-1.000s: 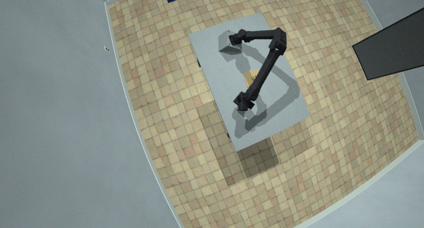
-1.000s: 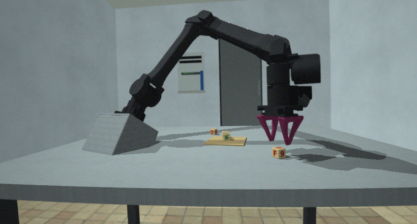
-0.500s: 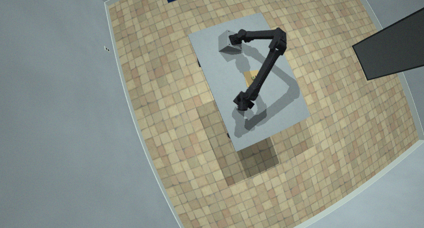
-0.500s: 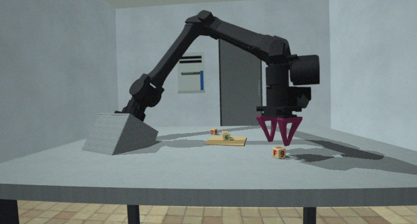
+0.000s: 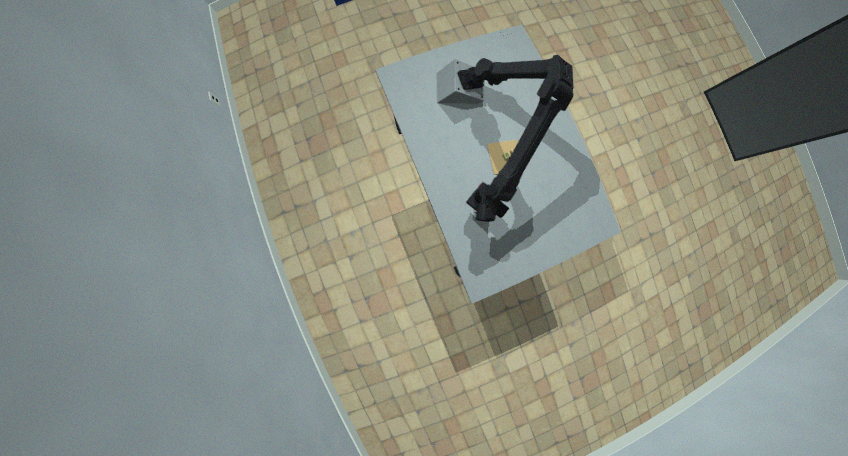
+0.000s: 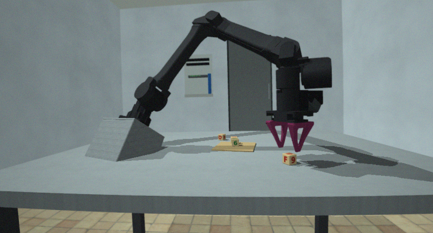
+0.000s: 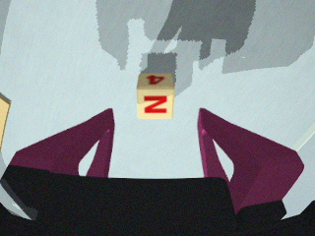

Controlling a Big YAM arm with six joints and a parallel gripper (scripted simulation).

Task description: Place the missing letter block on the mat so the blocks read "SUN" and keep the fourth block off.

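From the top, you see your arm point(image 5: 532, 136) point(image 6: 248, 38) reaching out from its wedge-shaped base point(image 5: 449, 86) point(image 6: 106, 139) over the grey table point(image 5: 553, 231) point(image 6: 188, 182) point(image 7: 64, 79). Its forearm passes over the tan mat point(image 5: 496, 147) point(image 6: 219, 147) point(image 7: 4, 120) and hides part of it, so you cannot read the row there.

From the exterior view, your gripper point(image 6: 288, 148) point(image 7: 156, 116) points down at the right, well apart from the mat. Its magenta fingers are parted above a loose block point(image 6: 289, 159) point(image 7: 156, 104), which sits off the mat on the near right of the table, with a red F and 9 on its visible sides. On the mat you have a block with a green 6 point(image 6: 235, 142) facing you, and a second block point(image 6: 233, 137) partly hidden behind it. Another block with red marks point(image 6: 221, 137) lies on the table, beyond the mat's far side.

Through the wrist view, your fingers stand either side of the loose block's line, with nothing grasped; the gripper is released. The block's top bears a red letter that reads as an N turned sideways, and a dark red 4 is on its far side face. The mat's edge shows at the left.
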